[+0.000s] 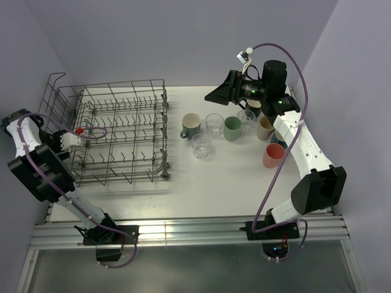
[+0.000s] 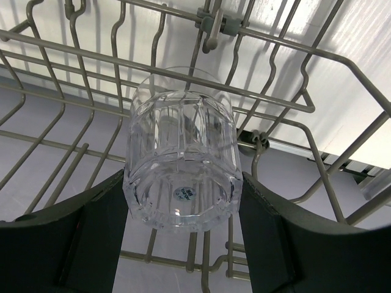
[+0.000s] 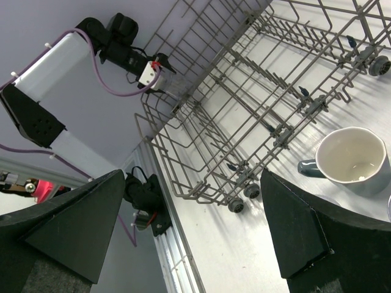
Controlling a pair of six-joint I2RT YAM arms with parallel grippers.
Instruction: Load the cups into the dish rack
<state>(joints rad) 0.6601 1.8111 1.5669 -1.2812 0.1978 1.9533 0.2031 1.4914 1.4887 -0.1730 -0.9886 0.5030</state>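
Currently, loading is judged to be at an early stage. No cup can be made out seated in the dish rack point(image 1: 164, 131) at the left of the overhead view, though clear glass would be hard to see there. One glass tumbler point(image 2: 181, 122) is clamped between the fingers of the left tool point(image 2: 183, 177), with its base toward the wrist camera and its mouth toward the rack wires. Whether it touches them cannot be told.

Right of centre in the overhead view, at least eight cups are seen standing on the table point(image 1: 201, 189), among them a grey-blue mug point(image 1: 191, 125), a green mug point(image 1: 232, 128), a beige mug point(image 1: 265, 128), a coral mug point(image 1: 273, 155), a partly hidden dark mug and three clear tumblers point(image 1: 200, 145), point(image 1: 214, 124), point(image 1: 247, 117). Further cups may be hidden by the right arm point(image 1: 305, 152). The right tool point(image 3: 192, 201) is spread wide and empty above that group.

The held tumbler is thick-walled, faceted and transparent, with a small round sticker point(image 2: 184, 195) on its base. It is judged to be slippery and breakable.
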